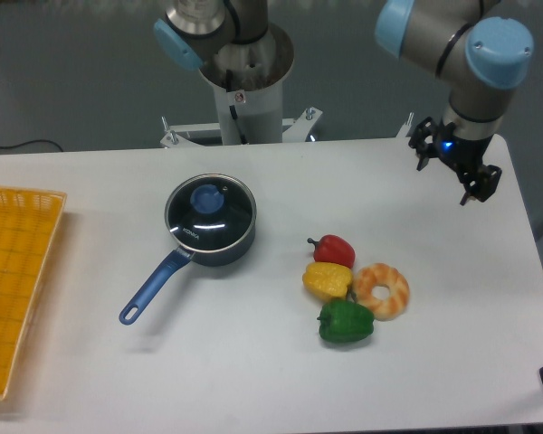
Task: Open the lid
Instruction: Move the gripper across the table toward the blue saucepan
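- One lid (210,213), dark glass with a light-blue knob (207,199), seated flat on the blue saucepan (219,249), left of centre on the counter (253,362).
- Well apart from the gripper (464,176), hanging at upper right above the counter's far edge; lid far to its left and slightly lower in frame.
- Round, so no long axis; knob central.
- Jaws parted, holding nothing, touching nothing.

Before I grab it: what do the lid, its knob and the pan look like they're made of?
The lid looks like dark tinted glass with a thin shiny metal rim; it shows glare and small white lettering. Its knob is light blue and matte, probably plastic. The pan looks like glossy dark blue coated metal, though the coating type is unclear.
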Available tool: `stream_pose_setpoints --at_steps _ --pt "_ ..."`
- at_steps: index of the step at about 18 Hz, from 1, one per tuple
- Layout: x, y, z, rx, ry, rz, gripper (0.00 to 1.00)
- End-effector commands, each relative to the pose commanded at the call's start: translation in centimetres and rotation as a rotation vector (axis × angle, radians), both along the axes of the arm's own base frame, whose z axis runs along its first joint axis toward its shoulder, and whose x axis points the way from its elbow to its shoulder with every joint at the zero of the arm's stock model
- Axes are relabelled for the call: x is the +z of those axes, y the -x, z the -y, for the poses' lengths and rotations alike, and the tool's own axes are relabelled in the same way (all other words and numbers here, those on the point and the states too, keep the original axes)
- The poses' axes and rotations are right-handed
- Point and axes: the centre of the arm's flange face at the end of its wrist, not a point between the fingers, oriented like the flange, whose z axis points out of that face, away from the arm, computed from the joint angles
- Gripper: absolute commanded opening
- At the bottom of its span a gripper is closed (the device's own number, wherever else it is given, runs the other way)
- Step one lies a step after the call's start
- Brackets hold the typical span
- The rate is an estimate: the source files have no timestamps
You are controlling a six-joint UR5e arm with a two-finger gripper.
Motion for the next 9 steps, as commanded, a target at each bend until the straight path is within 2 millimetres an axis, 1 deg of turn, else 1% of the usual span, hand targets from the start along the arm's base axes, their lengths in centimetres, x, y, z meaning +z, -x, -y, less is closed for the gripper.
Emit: stream_pose_setpoints --at_steps 1,3,6,8,9 --pt "0.2 -0.8 -0.5 -0.012 0.000 -0.001 1.00" --pt "0.4 -2.0 -0.7 -0.021 -0.001 -0.001 1.00" --pt "0.2 -4.5 -1.5 -0.049 0.003 0.010 1.00" --pt "0.0 -6.1 -2.2 -0.072 0.005 0.015 1.00" --pt "0.2 -6.9 -2.8 -0.087 0.005 0.011 1.00"
